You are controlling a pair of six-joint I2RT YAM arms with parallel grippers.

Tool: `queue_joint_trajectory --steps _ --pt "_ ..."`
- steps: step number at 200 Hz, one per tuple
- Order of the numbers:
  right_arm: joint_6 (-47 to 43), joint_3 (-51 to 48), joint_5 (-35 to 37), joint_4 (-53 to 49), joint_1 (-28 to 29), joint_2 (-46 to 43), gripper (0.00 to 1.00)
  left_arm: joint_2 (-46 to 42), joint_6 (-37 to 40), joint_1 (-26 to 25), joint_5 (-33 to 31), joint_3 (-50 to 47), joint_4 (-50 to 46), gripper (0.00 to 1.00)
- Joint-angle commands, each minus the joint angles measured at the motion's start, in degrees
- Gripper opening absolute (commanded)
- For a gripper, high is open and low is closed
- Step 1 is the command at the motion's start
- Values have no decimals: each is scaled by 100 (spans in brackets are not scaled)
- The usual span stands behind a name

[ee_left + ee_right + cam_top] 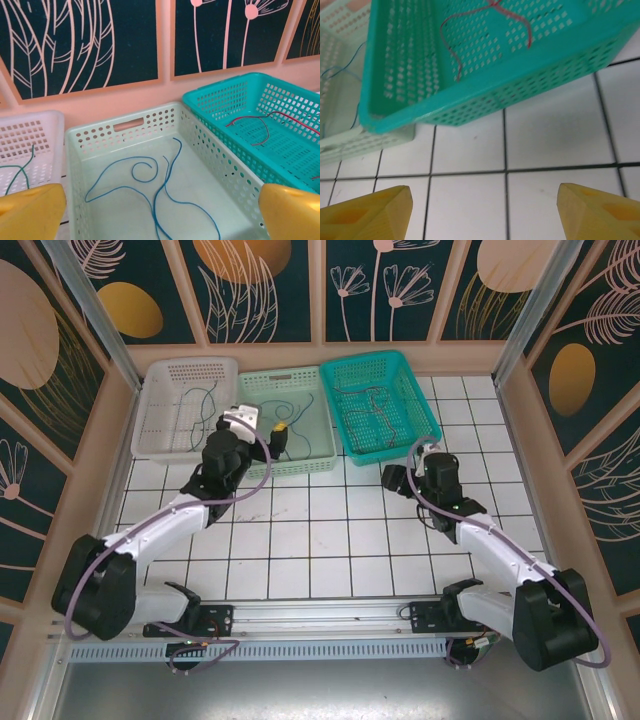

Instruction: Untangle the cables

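Loose blue cables (pixel 161 196) lie curled on the floor of the pale green basket (pixel 125 123). My left gripper (pixel 160 222) hovers open over that basket's near end, its yellow fingers (pixel 31 210) wide apart with nothing between them; from above, the left gripper (pixel 277 430) is at the basket's near half. A green cable (pixel 22 172) lies in the white basket (pixel 170 368). Red cables (pixel 256 126) lie in the teal basket (pixel 372 368). My right gripper (pixel 485 212) is open above bare tiles just short of the teal basket (pixel 485 95), with a red cable (pixel 451 50) inside.
The three baskets stand side by side along the back wall (pixel 300 348). White tiled table (pixel 320 540) stretches between the arms and the baskets. Side walls (pixel 85 460) close in left and right. Purple arm cables (pixel 150 525) run along both arms.
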Motion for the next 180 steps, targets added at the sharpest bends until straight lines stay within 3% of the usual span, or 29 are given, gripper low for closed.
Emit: queue_joint_trajectory --steps 1,21,40,57,79,127,140,154,170,180 --pt "-478 182 996 311 -85 -176 78 -329 -296 17 0 -293 -74 99" --pt "-1029 -144 2002 1221 -83 -322 78 -483 -274 22 -60 -456 -128 99" --pt "-1892 -1049 2698 3208 -187 -414 79 -613 -186 18 -312 -576 -66 99" --pt "-2261 -1678 2477 4738 -667 -78 79 -702 -123 17 -351 -618 -80 99" --pt "-2127 -1571 2232 4985 -1206 665 79 -742 -115 17 -456 -626 -210 99" --pt "-2078 -1870 1639 6703 -1559 1986 76 -848 34 17 -1020 -735 -337 99" --pt "-2152 -1834 1474 7008 -1571 2333 76 -954 172 17 -1098 -861 -206 99" --pt "-2038 -1697 1099 6631 -1748 2311 75 -1052 344 17 -1346 -990 -92 99" --pt "-2040 -1863 1010 7428 -1826 2738 75 -1150 471 26 -1998 -1171 52 99" --pt "-1976 -1776 972 6927 -1828 2575 75 -1234 627 34 -2241 -1313 148 99"
